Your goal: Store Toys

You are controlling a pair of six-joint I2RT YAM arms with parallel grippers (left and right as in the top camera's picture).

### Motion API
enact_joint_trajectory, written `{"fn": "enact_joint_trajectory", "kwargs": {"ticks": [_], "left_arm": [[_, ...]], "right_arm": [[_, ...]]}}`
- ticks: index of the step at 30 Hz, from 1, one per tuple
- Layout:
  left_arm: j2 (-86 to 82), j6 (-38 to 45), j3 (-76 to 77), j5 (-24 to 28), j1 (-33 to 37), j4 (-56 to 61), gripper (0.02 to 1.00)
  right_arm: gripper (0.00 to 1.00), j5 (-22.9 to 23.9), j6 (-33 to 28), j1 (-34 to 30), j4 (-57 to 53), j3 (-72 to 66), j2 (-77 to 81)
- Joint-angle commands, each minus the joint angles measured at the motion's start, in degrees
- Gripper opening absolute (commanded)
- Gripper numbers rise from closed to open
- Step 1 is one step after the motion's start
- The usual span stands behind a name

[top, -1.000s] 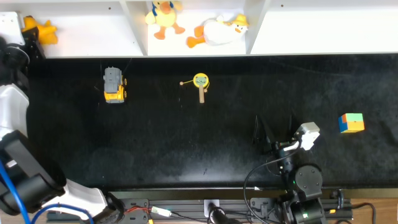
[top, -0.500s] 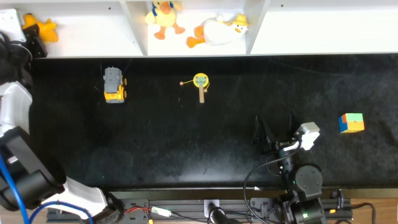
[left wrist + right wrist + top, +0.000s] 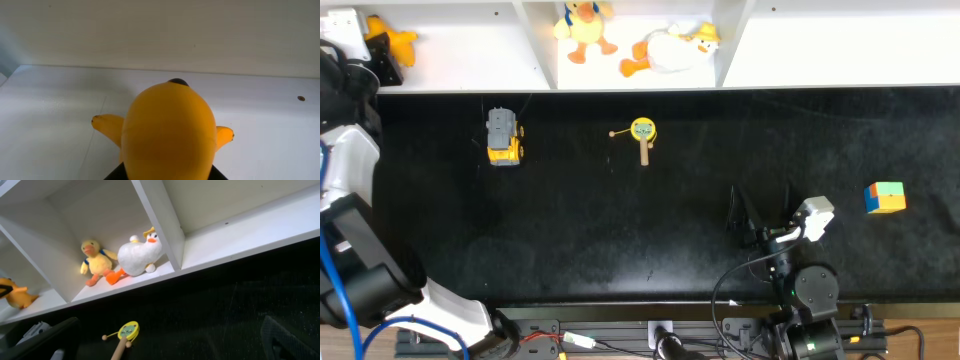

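An orange plush toy (image 3: 398,40) is held in the left shelf compartment (image 3: 460,55), with my left gripper (image 3: 377,58) shut on it. In the left wrist view the orange plush toy (image 3: 167,135) sits just above the compartment's white floor (image 3: 45,125). A yellow toy truck (image 3: 503,135), a yellow rattle drum (image 3: 643,134) and a coloured cube (image 3: 885,197) lie on the black table. My right gripper (image 3: 760,215) stands open low over the table's front right, holding nothing. The rattle drum (image 3: 125,331) lies ahead of it.
A yellow plush duck (image 3: 584,25) and a white plush duck (image 3: 672,50) rest in the middle compartment; both the yellow duck (image 3: 95,260) and the white duck (image 3: 137,255) appear in the right wrist view. The right compartment (image 3: 840,40) holds nothing.
My left gripper has carried the orange plush toy slightly farther into the left compartment. The right arm and the table toys have not moved.
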Motion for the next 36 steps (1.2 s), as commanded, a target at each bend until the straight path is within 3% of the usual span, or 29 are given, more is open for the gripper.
{"fn": "enact_joint_trajectory", "kwargs": {"ticks": [1, 5, 13, 16, 23, 36], "left_arm": [[1.4, -0.8, 0.8, -0.7, -0.4, -0.3, 0.406], [1.4, -0.9, 0.8, -0.7, -0.4, -0.3, 0.623], [1.4, -0.9, 0.8, -0.7, -0.4, -0.3, 0.836], [1.4, -0.9, 0.8, -0.7, -0.4, -0.3, 0.849], [1.4, -0.9, 1.0, -0.6, -0.4, 0.1, 0.991], [-2.3, -0.8, 1.1, -0.7, -0.3, -1.9, 0.998]], "right_arm": [[0.996, -0.4, -0.2, 0.3, 0.3, -0.8, -0.4], [0.996, -0.4, -0.2, 0.3, 0.3, -0.8, -0.4], [0.996, -0.4, -0.2, 0.3, 0.3, -0.8, -0.4], [0.996, -0.4, -0.2, 0.3, 0.3, -0.8, -0.4], [0.993, -0.4, -0.2, 0.3, 0.3, -0.8, -0.4], [0.996, -0.4, -0.2, 0.3, 0.3, -0.8, -0.4]]}}
